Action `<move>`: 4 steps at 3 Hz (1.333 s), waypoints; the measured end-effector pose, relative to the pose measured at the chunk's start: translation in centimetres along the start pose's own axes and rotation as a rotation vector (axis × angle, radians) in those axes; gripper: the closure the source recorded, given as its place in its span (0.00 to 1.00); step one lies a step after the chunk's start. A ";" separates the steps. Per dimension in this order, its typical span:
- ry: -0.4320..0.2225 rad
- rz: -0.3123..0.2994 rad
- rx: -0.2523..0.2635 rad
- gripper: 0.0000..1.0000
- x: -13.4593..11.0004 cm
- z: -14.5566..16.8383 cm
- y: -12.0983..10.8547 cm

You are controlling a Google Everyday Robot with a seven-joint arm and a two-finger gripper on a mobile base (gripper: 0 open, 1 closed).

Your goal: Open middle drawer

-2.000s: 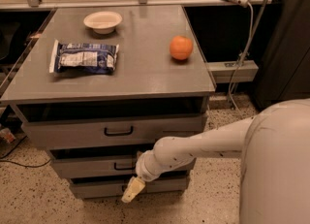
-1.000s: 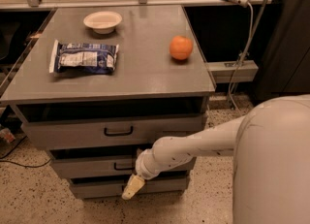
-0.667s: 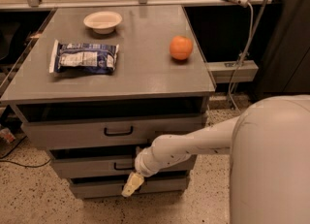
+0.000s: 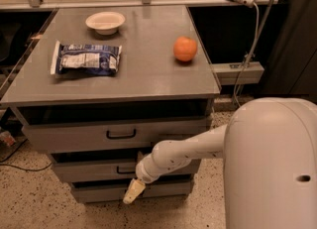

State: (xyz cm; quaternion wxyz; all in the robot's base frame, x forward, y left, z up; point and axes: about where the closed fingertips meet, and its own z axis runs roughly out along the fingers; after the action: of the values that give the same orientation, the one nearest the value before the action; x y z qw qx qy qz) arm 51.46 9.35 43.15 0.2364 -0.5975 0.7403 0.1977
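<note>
The grey cabinet has three flat grey drawers stacked under its top. The middle drawer is the medium-sized front, and its small black bar handle is just left of my wrist. It stands a little way out of the cabinet, like the top drawer above it. My gripper points down and to the left in front of the bottom drawer, just below the middle drawer's handle. It holds nothing that I can see. My white arm crosses the right part of the middle drawer's front.
On the cabinet top lie a white bowl, a blue and white snack bag and an orange. A speckled floor lies in front. Cables and a power strip hang at the right. Dark shelving stands at the left.
The gripper stays at nearly the same spot below the middle handle. My white arm body has crept slightly to the left in view. The drawers look unchanged.
</note>
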 end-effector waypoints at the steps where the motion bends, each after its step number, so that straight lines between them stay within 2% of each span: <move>1: 0.004 0.001 -0.018 0.00 0.1 0.5 0.5; 2: 0.006 0.010 -0.032 0.00 0.1 0.3 1.2; 3: 0.006 0.055 -0.060 0.00 0.6 -0.1 2.8; 4: 0.006 0.056 -0.059 0.00 0.3 -0.5 2.8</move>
State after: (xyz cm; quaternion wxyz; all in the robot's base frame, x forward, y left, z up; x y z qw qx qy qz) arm 48.61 9.39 43.41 0.2109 -0.5840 0.7511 0.2244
